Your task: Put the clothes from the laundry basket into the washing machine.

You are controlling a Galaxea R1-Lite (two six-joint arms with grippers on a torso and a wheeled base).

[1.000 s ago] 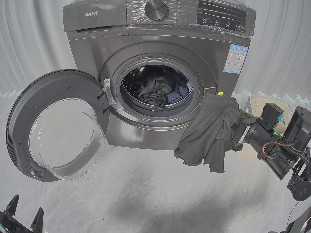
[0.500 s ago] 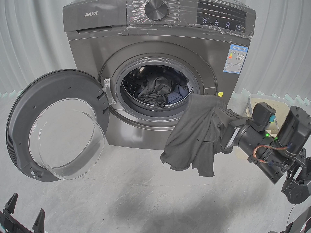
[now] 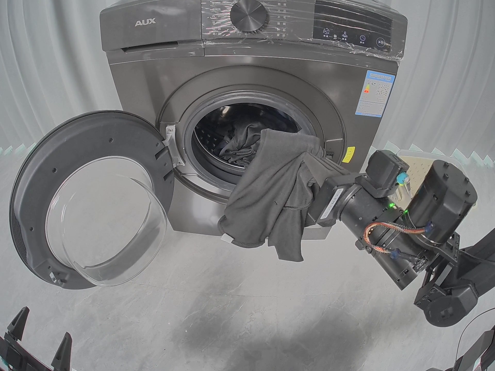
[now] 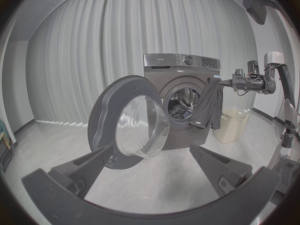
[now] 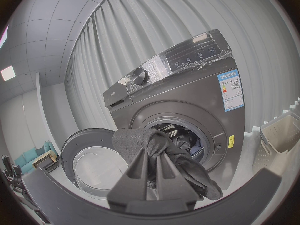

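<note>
My right gripper (image 5: 152,155) is shut on a dark grey garment (image 3: 273,191). The garment hangs in front of the right half of the washing machine's (image 3: 247,68) round opening, its top edge at the rim. The cloth drapes down past the machine's lower front. Dark clothes (image 3: 234,140) lie inside the drum. The round door (image 3: 87,197) stands swung wide to the left. The cream laundry basket (image 4: 232,122) sits on the floor to the right of the machine, behind my right arm. My left gripper (image 4: 150,150) is open and holds nothing, low at the near left.
Pale curtains hang behind the machine. The grey floor in front of the machine and the door is bare. The open door's glass bowl (image 3: 108,222) juts out toward me on the left.
My right arm has carried the hanging garment leftward and up, from beside the machine's lower right front to the drum opening. The left gripper has stayed in place.
</note>
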